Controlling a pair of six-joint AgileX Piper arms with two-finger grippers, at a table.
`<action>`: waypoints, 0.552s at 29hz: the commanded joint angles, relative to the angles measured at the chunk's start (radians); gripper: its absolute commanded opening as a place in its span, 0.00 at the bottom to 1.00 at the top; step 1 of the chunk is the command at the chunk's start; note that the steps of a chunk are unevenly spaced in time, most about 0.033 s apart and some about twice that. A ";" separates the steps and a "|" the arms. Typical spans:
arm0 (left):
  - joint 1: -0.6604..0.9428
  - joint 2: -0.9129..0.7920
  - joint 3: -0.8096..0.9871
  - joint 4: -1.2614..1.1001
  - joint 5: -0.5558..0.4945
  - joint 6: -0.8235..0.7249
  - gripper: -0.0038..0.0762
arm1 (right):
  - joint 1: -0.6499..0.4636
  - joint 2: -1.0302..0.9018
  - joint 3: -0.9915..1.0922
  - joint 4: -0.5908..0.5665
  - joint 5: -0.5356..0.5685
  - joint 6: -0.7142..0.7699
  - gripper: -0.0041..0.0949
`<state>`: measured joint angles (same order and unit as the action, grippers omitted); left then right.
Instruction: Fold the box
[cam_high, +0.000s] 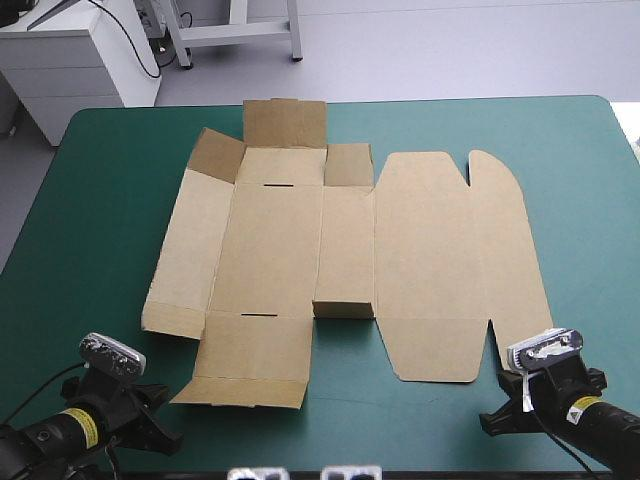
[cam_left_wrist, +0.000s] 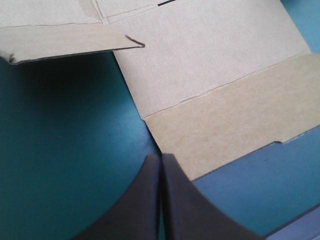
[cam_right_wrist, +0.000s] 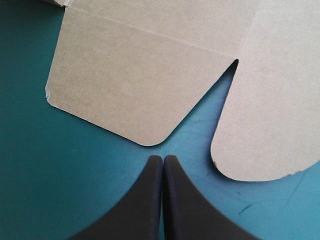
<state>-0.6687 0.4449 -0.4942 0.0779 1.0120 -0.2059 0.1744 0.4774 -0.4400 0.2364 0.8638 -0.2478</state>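
Both pinched fully together, gripping nothing: the left pincer (cam_left_wrist: 161, 159), black curved fins, sits right by the near-left flap of the flat brown cut-cardboard box (cam_high: 345, 250); the right pincer (cam_right_wrist: 162, 159) points at its rounded near-right flaps. Box lies spread out mid-surface on the teal-green cover (cam_high: 90, 200), left flaps tilted up a bit.

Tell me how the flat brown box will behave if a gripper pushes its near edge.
The box lies as one thin cut sheet, so it is probably light and would slide on the teal-green cover rather than lift. Its creases likely let panels hinge: the left wall stands partly raised. The near flap may bend before the whole sheet moves.
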 joint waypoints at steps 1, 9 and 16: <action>-0.002 0.005 -0.025 0.002 -0.048 -0.001 0.04 | -0.003 0.006 -0.030 0.012 -0.053 -0.010 0.03; -0.002 0.005 -0.025 0.002 -0.048 -0.001 0.04 | -0.003 0.006 -0.030 0.012 -0.053 -0.010 0.03; -0.002 0.005 -0.035 0.039 -0.054 -0.004 0.04 | -0.003 0.006 -0.030 0.012 -0.053 -0.010 0.03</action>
<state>-0.6687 0.4449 -0.4942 0.0876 1.0099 -0.2059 0.1744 0.4774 -0.4400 0.2364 0.8638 -0.2478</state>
